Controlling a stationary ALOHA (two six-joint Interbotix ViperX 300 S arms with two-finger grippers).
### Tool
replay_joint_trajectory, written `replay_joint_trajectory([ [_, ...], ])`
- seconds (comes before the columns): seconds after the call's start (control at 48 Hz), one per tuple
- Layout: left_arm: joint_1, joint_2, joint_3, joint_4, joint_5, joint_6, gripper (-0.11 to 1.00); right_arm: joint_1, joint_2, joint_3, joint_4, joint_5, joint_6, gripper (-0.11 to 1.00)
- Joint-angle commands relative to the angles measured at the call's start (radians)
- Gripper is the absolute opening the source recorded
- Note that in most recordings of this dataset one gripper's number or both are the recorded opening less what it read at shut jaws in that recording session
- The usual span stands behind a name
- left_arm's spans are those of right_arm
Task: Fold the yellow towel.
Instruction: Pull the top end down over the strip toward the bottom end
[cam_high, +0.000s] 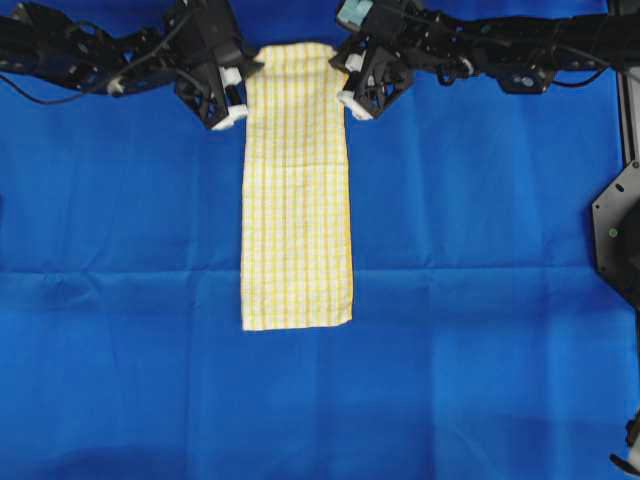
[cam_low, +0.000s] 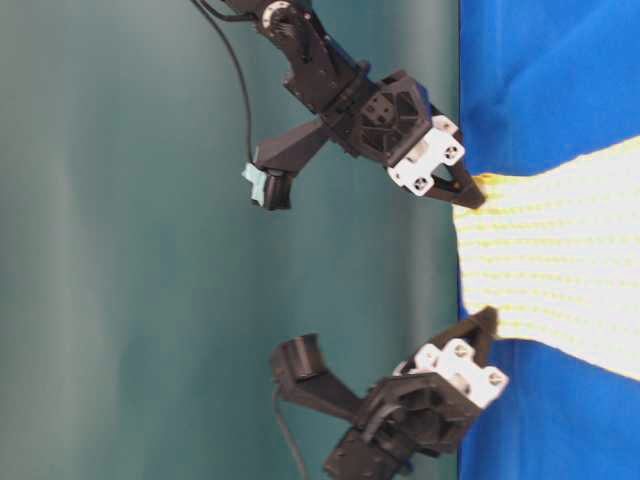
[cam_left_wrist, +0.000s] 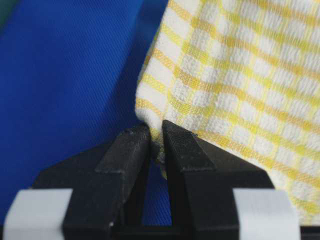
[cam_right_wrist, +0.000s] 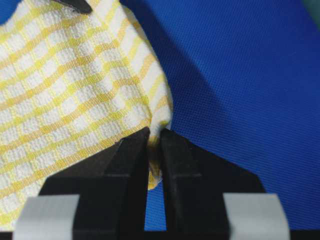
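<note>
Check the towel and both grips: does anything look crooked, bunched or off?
Nothing stands out. The yellow towel lies straight on the blue cloth, with the left gripper and right gripper each pinching a far corner.

You won't find any writing, label, brand mark, number or sign to read in any of the four views
</note>
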Motion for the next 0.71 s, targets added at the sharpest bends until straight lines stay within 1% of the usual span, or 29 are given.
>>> replay_joint_trajectory([
  [0.0, 0.002, -0.044, -0.009, -0.002, 0.006, 0.0, 0.06, -0.008, -0.037, -0.009, -0.005, 0.005, 0.0, 0.05],
  [0.333, -0.002, -0.06, -0.009, -0.002, 0.012, 0.0, 0.06, -0.008, -0.054, -0.008, -0.005, 0.028, 0.0, 0.05],
  [0.5, -0.02, -0.107, -0.003, -0.002, 0.041, 0.0, 0.06, 0.002, -0.087, 0.011, -0.003, 0.038, 0.003, 0.05],
  [0.687, -0.064, -0.149, 0.026, -0.002, 0.074, -0.003, 0.06, 0.048, -0.135, 0.06, 0.002, 0.037, 0.011, 0.05],
])
